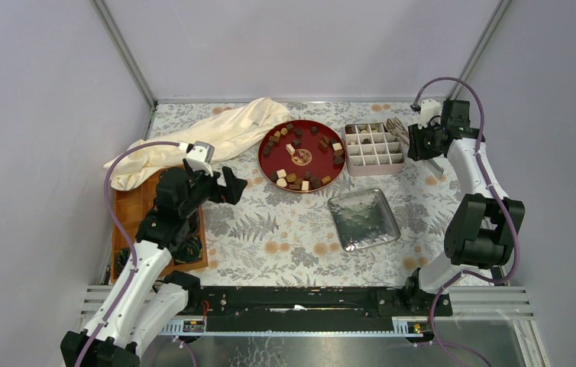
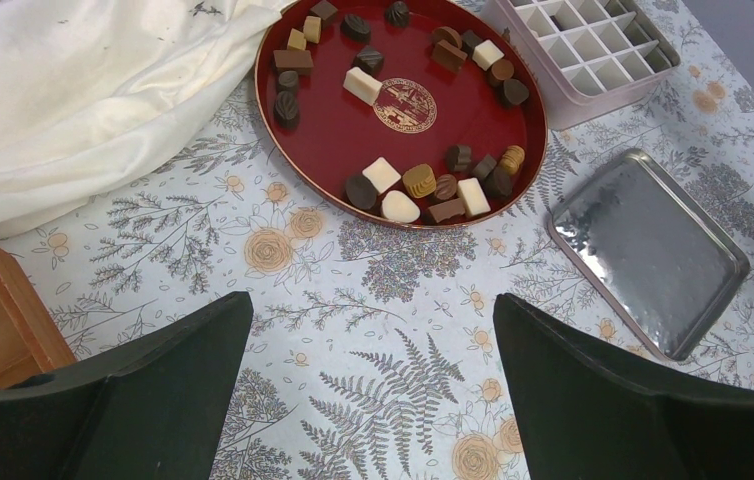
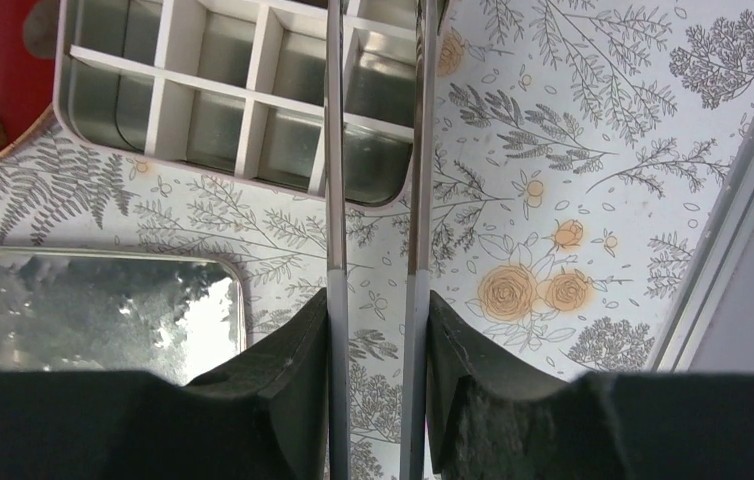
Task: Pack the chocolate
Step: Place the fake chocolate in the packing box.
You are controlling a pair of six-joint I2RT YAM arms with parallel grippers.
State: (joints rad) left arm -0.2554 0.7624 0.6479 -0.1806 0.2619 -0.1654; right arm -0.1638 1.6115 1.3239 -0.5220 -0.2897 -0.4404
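Right end effector [image 3: 375, 330] grips tongs [image 3: 335, 200], clearest wrist-side.

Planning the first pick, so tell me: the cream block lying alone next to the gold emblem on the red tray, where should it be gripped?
Best guess: grip the cream block across its two long flat sides, coming straight down. It lies flat on the red tray, with a dark chocolate close to one long side.

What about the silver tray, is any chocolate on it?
No, the silver tray shows bare metal; chocolate pieces lie on the red plate.
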